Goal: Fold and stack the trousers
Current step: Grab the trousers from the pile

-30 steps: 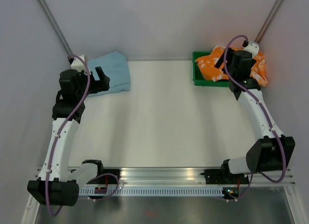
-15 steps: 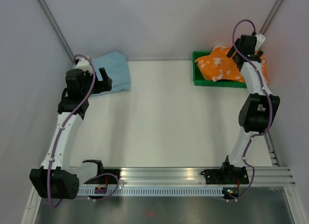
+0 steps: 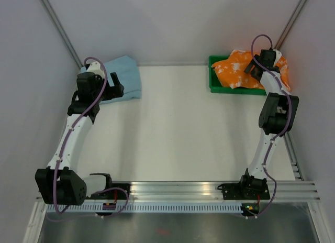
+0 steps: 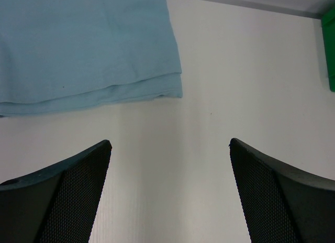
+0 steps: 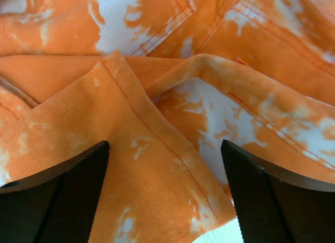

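Note:
The trousers (image 3: 235, 70), bright orange with white tie-dye blotches, lie crumpled in a green bin (image 3: 213, 81) at the back right. My right gripper (image 3: 254, 70) hangs open just above them. In the right wrist view the rumpled trousers (image 5: 157, 91) fill the picture, with a seamed fold between the spread fingers of the right gripper (image 5: 165, 148), which grip nothing. My left gripper (image 3: 116, 86) stands open over bare table at the back left; in its own wrist view the left gripper (image 4: 170, 143) holds nothing.
A folded light blue cloth (image 3: 121, 75) lies at the back left corner, just beyond the left fingers, and its cloth edge (image 4: 89, 49) shows in the left wrist view. The bin's green edge (image 4: 331, 49) shows at far right. Grey walls close in behind and on both sides.
The right arm has folded upright beside the bin and its gripper has come down close over the trousers. The left arm has shifted slightly toward the back.

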